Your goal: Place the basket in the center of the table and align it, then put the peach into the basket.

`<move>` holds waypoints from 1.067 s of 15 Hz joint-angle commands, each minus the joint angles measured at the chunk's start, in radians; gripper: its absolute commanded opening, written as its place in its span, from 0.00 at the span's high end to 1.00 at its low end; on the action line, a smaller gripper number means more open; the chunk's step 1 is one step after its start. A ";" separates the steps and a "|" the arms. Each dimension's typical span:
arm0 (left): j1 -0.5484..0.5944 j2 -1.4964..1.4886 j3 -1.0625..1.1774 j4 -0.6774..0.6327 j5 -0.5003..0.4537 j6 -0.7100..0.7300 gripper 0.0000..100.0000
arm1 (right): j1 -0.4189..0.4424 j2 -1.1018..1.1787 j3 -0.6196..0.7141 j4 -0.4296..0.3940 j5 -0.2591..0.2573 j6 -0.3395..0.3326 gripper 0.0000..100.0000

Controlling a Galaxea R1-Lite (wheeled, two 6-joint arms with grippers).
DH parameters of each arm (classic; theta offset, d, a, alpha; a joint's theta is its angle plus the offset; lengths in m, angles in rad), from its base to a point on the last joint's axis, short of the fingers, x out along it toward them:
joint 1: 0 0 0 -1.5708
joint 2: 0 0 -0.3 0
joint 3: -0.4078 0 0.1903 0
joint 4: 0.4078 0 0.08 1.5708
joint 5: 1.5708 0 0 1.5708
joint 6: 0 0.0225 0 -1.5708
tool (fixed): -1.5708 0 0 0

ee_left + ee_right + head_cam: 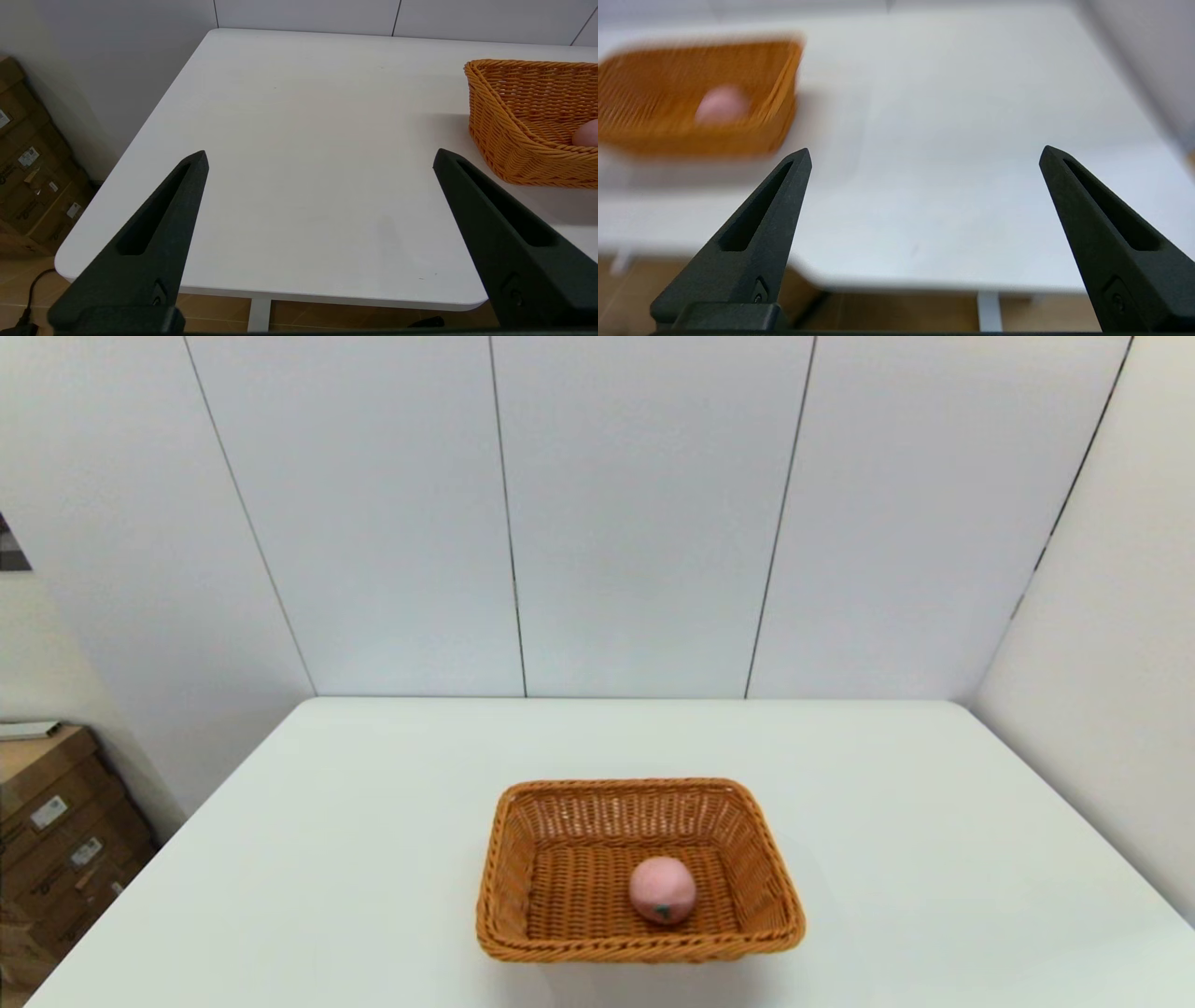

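While both pairs of jaws are being held wide apart with nothing between them, the left gripper and the right gripper are being kept back off the near edge of the table, each to its own side and out of the head view. No object is being touched by either one.

Moving outward from the left gripper, bare white tabletop is being shown first, then the near corner of the basket, which is standing well apart from the fingers. From the right gripper, the same basket is being seen blurred, also well apart.

In the head view, the basket is being shown squared to the table edges, about midway across and toward the near side. The peach is lying inside it on the woven floor, slightly toward the near right, with its small green leaf mark facing the camera.

The task is being judged as complete, or nearly so. Should handling be needed, the peach is being judged light, smooth and prone to rolling, so it would best be gripped across its widest part. The basket is being judged light and fairly stiff, likely to slide on the smooth top, and best taken by its braided rim at a side wall.
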 commanded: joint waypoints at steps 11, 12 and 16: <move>0.000 0.000 -0.001 -0.001 0.001 0.001 0.00 | 0.000 -0.058 0.078 -0.027 -0.041 -0.068 0.00; 0.000 0.000 0.001 -0.001 0.001 0.001 0.00 | 0.000 -0.058 0.078 -0.027 -0.040 -0.067 0.00; 0.000 0.000 -0.001 -0.001 0.001 0.001 0.00 | 0.000 -0.058 0.078 -0.027 -0.043 -0.068 0.00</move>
